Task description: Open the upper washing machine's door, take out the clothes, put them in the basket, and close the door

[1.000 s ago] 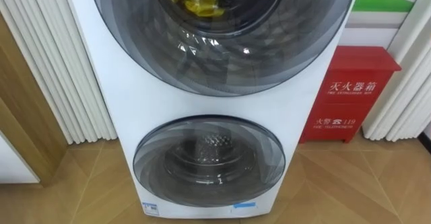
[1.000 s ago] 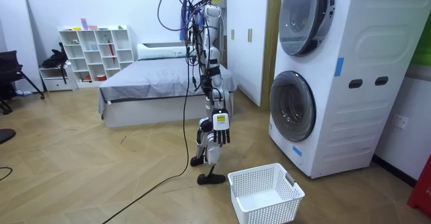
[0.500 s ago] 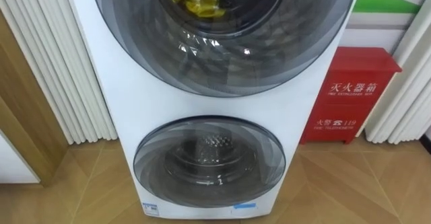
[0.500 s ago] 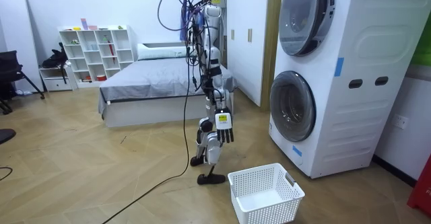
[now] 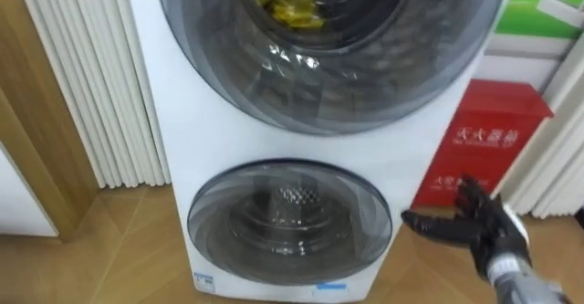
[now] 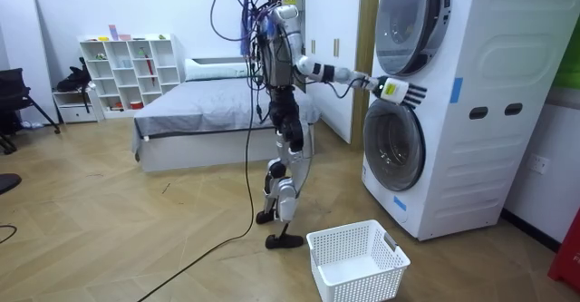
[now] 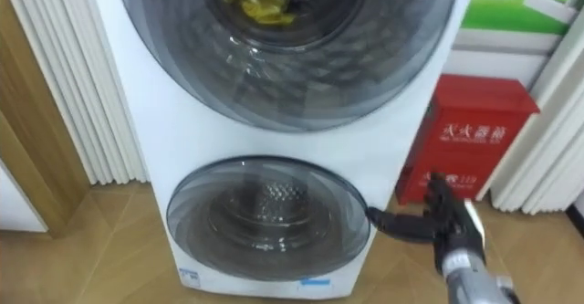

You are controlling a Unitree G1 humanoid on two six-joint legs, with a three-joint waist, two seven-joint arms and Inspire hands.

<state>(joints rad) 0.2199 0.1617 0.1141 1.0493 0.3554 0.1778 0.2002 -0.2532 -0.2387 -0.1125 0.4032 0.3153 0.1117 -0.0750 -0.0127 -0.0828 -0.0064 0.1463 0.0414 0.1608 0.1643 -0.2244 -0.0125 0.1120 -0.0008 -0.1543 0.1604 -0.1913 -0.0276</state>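
Left eye view: we see crumpled yellow clothes [image 5: 287, 3] behind the shut upper door [image 5: 365, 76] of the white stacked washing machine [image 5: 182, 140]. The right hand [image 5: 485, 234], fingers spread and empty, hovers near the lower door [image 5: 287, 226]. Room view: a white mesh basket [image 6: 358, 264] stands nearby. We fear the hand opens the wrong drum.

The right hand [image 5: 485, 233] is seen to be black, with slim, segmented fingers, and is joined to a silver-grey cylindrical wrist. In the room view a small yellow tag is borne at the back of that hand, and the arm is made up of white and dark sections. The torso is dark; the lower legs are clad in pale grey shells — the feet are black. Blue and purple cables hang behind the shoulders.
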